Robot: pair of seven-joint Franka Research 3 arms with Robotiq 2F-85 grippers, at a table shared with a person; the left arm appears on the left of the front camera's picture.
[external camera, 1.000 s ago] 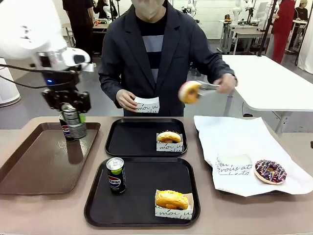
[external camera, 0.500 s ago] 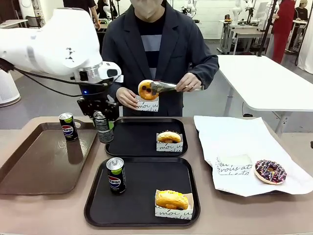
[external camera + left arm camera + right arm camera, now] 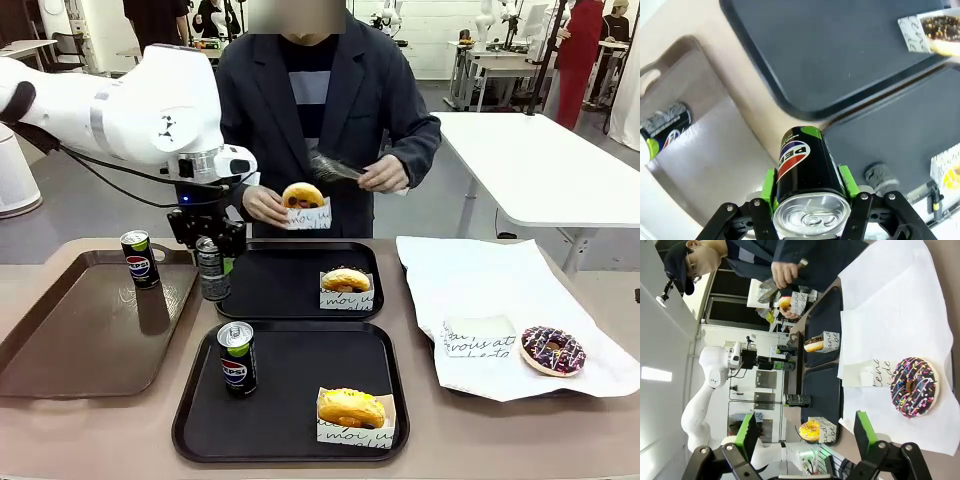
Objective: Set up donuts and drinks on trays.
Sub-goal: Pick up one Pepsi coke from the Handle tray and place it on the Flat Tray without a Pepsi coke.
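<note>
Black can [image 3: 211, 272] gripped by left end effector [image 3: 808, 182] hangs between brown tray [image 3: 60, 350] and far black tray [image 3: 275, 285].

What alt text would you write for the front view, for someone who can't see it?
The robot's left gripper holds a slim can beside the left rim of the far black tray. Across the table, a person holds a donut in a paper sleeve.

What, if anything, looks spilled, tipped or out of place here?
Nothing stands out. One can stands upright on the near black tray, another can on the brown tray; the left gripper holds a third can upright. No spills.
</note>
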